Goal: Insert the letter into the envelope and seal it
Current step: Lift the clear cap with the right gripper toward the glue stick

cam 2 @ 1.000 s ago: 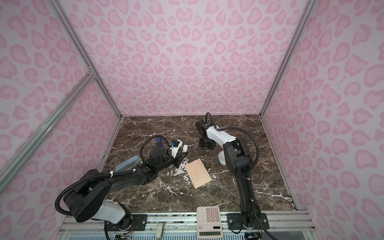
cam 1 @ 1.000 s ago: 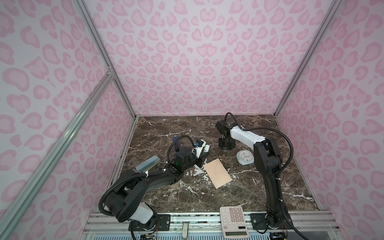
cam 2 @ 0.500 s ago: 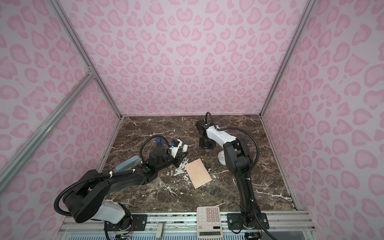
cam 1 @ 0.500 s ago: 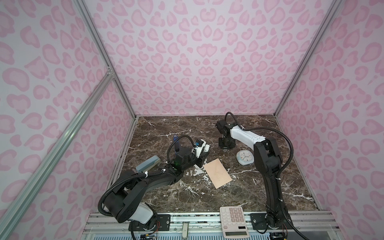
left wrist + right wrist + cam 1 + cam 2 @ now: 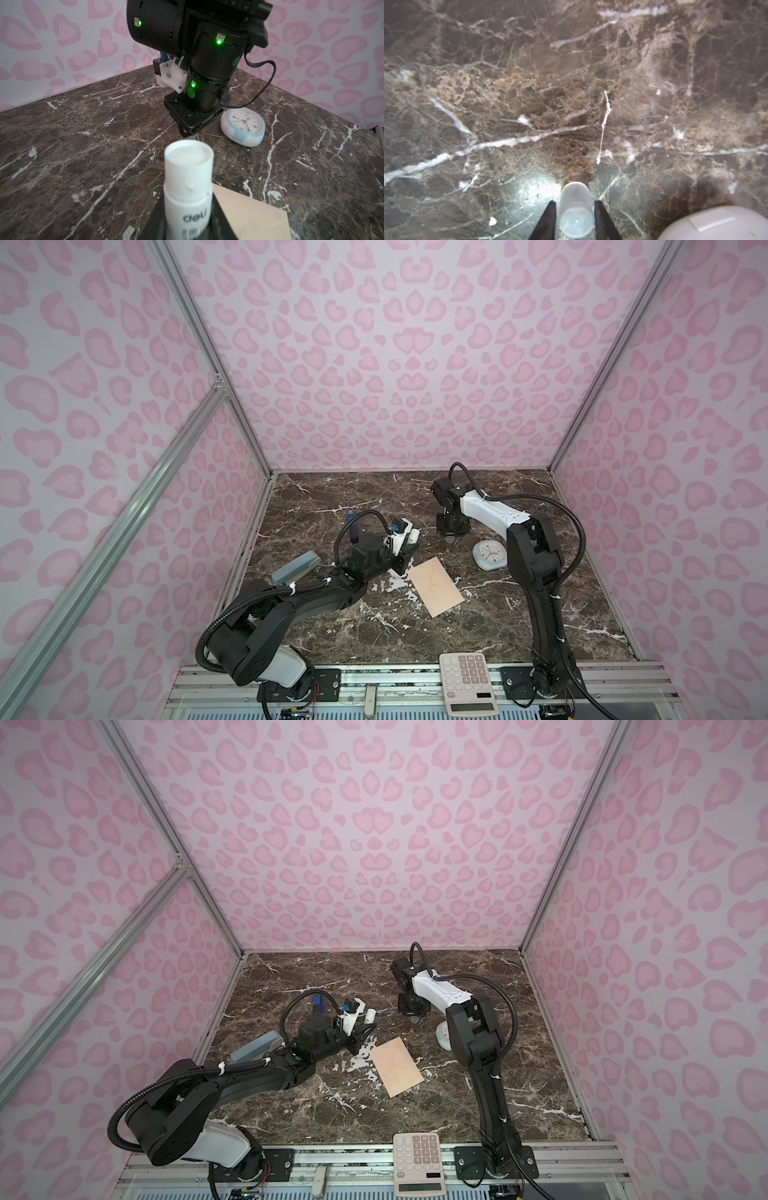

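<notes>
The peach envelope [image 5: 435, 586] [image 5: 397, 1066] lies flat mid-table with its flap folded down, and one corner of it shows in the left wrist view [image 5: 255, 214]. The letter is hidden. My left gripper [image 5: 405, 556] [image 5: 360, 1038] [image 5: 188, 224] hovers just beyond the envelope's far left corner. It is shut on an uncapped white glue stick [image 5: 188, 166] that points up and away. Farther back, my right gripper [image 5: 451, 536] [image 5: 412, 1017] [image 5: 575, 209] points down close to the table, shut on the glue stick's translucent cap [image 5: 576, 207].
A white and pale-blue clock [image 5: 490, 554] [image 5: 243, 126] lies right of the right gripper. A calculator [image 5: 469, 682] [image 5: 419, 1158] rests on the front rail. A grey-blue oblong object [image 5: 297, 568] lies by the left wall. Pink patterned walls enclose the marble table on three sides.
</notes>
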Motion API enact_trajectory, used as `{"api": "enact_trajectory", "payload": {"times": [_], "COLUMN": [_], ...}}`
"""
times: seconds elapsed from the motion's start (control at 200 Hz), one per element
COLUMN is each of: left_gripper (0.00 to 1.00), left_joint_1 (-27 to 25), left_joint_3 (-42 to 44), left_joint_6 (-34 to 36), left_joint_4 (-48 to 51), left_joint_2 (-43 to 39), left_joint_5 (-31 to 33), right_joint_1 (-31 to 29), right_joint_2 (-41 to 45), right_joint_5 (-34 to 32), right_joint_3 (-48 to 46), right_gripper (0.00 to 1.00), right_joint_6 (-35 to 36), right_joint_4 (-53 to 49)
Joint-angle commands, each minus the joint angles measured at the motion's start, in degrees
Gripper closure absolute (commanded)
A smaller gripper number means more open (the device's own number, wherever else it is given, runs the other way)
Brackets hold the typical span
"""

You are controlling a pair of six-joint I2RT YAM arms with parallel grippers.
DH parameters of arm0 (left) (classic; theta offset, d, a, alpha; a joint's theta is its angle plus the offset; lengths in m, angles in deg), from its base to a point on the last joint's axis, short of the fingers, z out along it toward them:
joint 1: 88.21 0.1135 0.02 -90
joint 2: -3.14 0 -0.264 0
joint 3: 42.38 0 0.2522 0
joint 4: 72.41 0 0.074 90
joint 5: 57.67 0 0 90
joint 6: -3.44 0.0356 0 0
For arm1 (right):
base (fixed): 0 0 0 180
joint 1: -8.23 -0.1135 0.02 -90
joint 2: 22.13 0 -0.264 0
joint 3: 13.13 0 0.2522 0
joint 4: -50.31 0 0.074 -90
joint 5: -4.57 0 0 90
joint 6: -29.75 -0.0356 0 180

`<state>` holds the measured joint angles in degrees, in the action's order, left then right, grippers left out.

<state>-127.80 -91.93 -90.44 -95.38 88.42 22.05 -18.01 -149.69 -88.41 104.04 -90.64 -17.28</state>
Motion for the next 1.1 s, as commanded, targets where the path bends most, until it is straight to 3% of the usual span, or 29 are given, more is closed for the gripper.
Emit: {"api": "enact_trajectory", "payload": {"times": [0.0,0.58,0.81,1.095], "left_gripper": [0.95,0.95,0.96,0.96], "left_joint_1": [0.1,0.2,0.2,-0.7], "left_joint_3": [-0.3,-0.2,0.8,6.1], "left_joint_6": [0.7,2.0,4.1,10.8], "left_joint_4": [-1.2,0.3,3.0,0.9], "left_joint_2": [0.0,-0.7,-4.0,-10.5], "left_joint_5": [-0.1,0.4,2.6,4.4], "right_joint_1": [0.0,-0.3,-1.7,-5.6], "right_joint_2": [-0.8,3.8,15.0,32.9], "right_joint_5": [-0.5,-0.6,2.1,13.5], "right_joint_3": [0.3,0.7,-1.7,-7.9], "right_gripper": [0.67,0.73,0.74,0.74], "right_joint_6": [0.3,0.8,3.8,9.5], "right_joint_4": [-0.5,-2.0,-6.0,-9.8]}}
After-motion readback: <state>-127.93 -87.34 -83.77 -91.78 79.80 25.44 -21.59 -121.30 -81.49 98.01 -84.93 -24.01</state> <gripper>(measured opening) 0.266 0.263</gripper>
